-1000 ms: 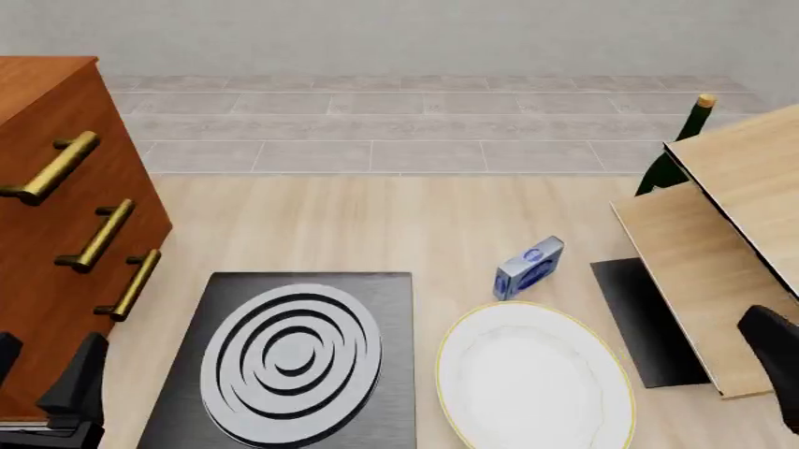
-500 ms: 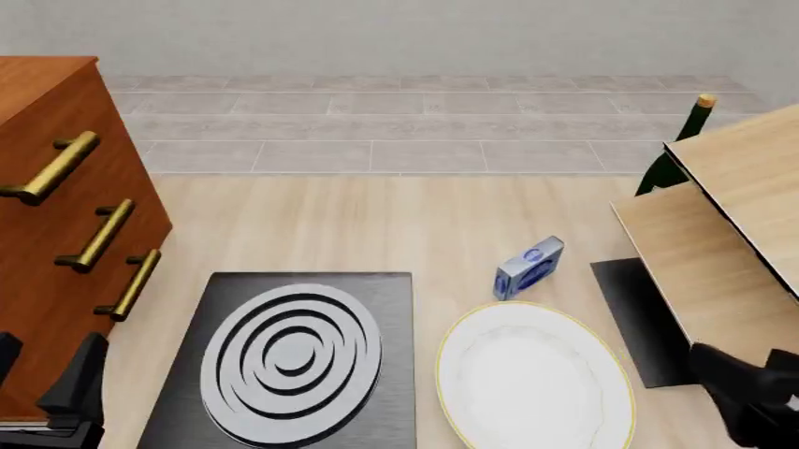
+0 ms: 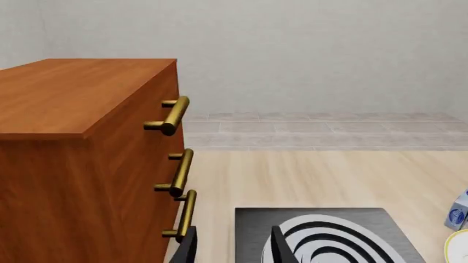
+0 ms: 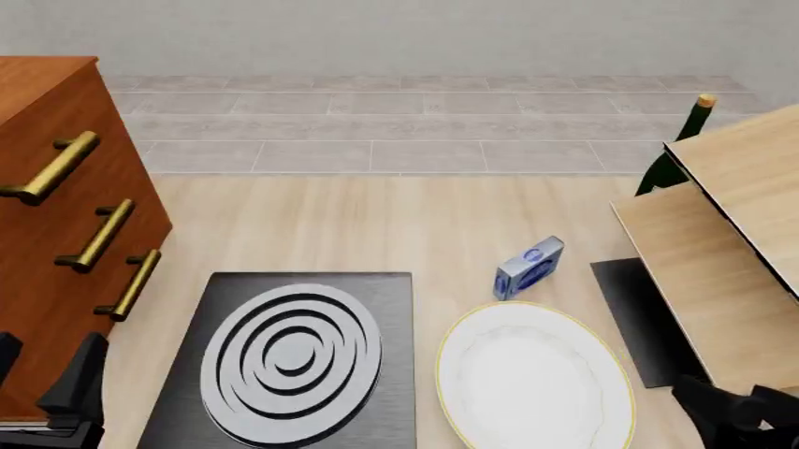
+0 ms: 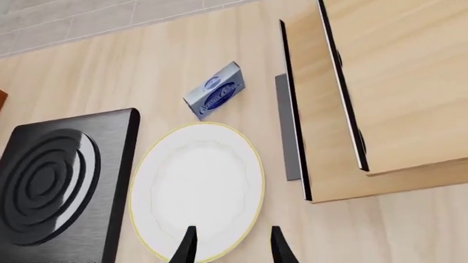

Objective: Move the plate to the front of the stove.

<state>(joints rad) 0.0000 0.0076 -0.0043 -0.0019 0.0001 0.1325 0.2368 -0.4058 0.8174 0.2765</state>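
The white plate (image 4: pixel 534 376) with its thin gold rim lies flat on the table, right of the stove (image 4: pixel 384 393), a dark slab with a ringed burner. The right wrist view looks down on the plate (image 5: pixel 197 186) and the stove (image 5: pixel 120 181) beside it. My right gripper (image 5: pixel 230 244) is open above the plate's near edge, with nothing between its fingers. It shows as a dark shape (image 4: pixel 736 416) at the front right. At the front left, beside the stove (image 3: pixel 252 235), my left gripper (image 3: pixel 234 249) is open and empty, and also shows (image 4: pixel 69 393) there.
A wooden drawer cabinet (image 4: pixel 63 234) with brass handles stands at the left. A small blue box (image 4: pixel 530 267) lies behind the plate. Tilted wooden boards (image 4: pixel 712 253) over a black mat (image 4: pixel 637 318) fill the right side, with a green bottle (image 4: pixel 675 150) behind them.
My right gripper has moved left toward the plate and lower in the front view. The left arm, plate and stove have not moved.
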